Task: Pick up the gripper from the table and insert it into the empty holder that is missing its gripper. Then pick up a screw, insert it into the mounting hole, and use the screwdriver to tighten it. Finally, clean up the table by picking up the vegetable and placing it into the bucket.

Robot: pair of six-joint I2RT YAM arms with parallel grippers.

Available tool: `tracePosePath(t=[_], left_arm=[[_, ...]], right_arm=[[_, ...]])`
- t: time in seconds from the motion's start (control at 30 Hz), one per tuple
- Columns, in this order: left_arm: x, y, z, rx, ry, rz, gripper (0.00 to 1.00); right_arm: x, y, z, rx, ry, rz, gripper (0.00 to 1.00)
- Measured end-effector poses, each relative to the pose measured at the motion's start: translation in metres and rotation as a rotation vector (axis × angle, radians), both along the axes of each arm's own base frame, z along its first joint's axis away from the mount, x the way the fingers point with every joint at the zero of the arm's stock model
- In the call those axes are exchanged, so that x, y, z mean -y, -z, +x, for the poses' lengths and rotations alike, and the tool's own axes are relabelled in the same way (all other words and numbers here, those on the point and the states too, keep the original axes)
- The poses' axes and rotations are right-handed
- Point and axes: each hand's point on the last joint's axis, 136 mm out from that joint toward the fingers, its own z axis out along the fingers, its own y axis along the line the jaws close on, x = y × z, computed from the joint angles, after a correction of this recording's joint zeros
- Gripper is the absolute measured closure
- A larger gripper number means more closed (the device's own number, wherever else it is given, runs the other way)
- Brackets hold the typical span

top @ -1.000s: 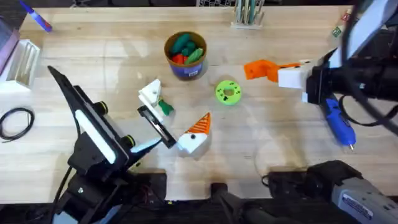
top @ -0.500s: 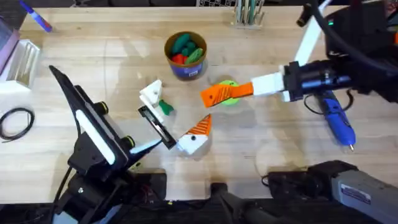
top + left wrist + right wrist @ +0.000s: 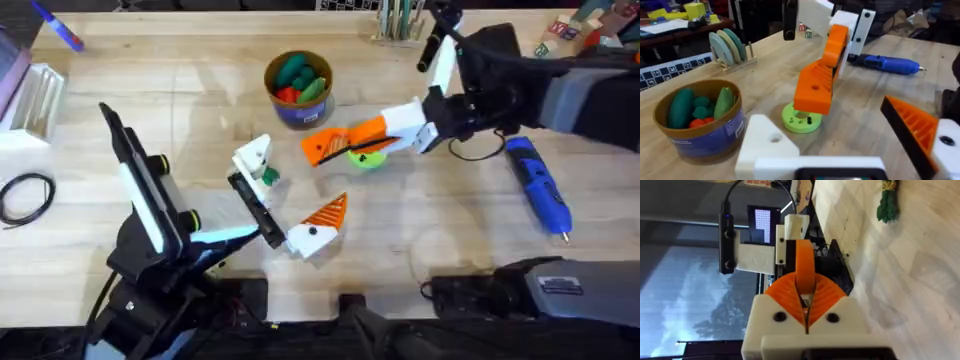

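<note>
My right gripper [image 3: 352, 141] reaches in from the right, shut on the orange wedge gripper [image 3: 320, 148], which hangs over the lime-green disc [image 3: 368, 157]. In the left wrist view the wedge [image 3: 815, 90] hovers just above that disc [image 3: 800, 120]. My left gripper [image 3: 297, 178] stands open. One of its fingers is the bare white holder [image 3: 252, 155] with a dark hole [image 3: 775, 139]; the other carries an orange ribbed wedge [image 3: 325, 215]. The small leafy vegetable [image 3: 266, 174] lies beside the holder. The bucket [image 3: 297, 88] holds green and red toys. The blue screwdriver [image 3: 538, 187] lies at the right.
A blue-and-purple marker [image 3: 60, 28] lies at the back left above a white rack [image 3: 35, 95], and a black cable loop [image 3: 25, 195] sits at the left edge. A stand of discs [image 3: 398, 25] and toy blocks [image 3: 560, 35] line the back edge.
My right arm has swung left with the orange wedge, from the right side to over the lime-green disc, close to my left gripper. The left arm has shifted slightly.
</note>
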Motion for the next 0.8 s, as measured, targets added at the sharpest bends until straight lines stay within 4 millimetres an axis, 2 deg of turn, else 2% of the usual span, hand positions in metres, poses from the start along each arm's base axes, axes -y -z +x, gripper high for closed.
tracePosePath(t=[0.3,0.47,0.8], left_arm=[[0.002,0.000,-0.003,-0.106,0.014,-0.072,0.014],[0.005,0.000,-0.007,-0.140,0.043,-0.092,0.014],[0.005,0.001,-0.007,-0.155,0.045,-0.098,0.014]], right_arm=[[-0.027,0.007,0.000,-0.074,-0.085,0.032,0.993],[-0.031,0.008,0.007,-0.141,-0.080,0.027,0.993],[-0.043,0.017,-0.002,-0.250,-0.114,-0.003,0.993]])
